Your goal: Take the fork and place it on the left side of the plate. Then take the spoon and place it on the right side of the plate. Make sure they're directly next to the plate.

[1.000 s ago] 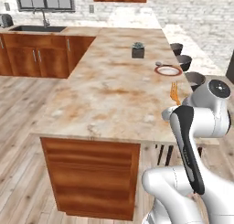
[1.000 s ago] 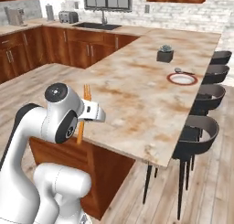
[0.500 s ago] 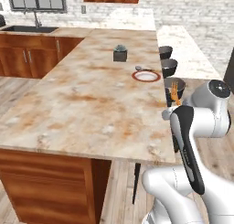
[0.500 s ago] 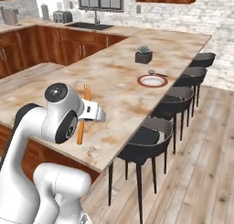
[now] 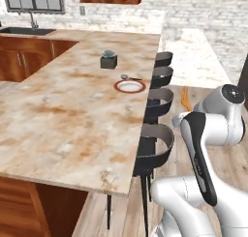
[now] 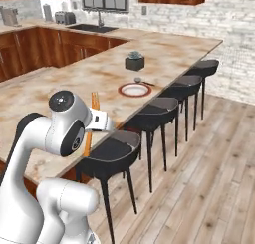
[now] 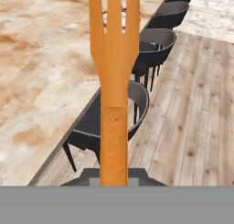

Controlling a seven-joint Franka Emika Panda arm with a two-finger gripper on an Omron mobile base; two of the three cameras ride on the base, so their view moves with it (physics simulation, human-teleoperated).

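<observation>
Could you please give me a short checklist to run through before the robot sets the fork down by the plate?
1. Fork held in the gripper, jaws shut on its handle: ok.
2. Fork over the counter: not ok, it hangs beside the stools.
3. Plate in sight on the counter: ok.
4. Counter to the plate's left bare: ok.
5. Spoon clear of that spot, lying just beyond the plate: ok.
6. Plant pot out of the way: ok.
</observation>
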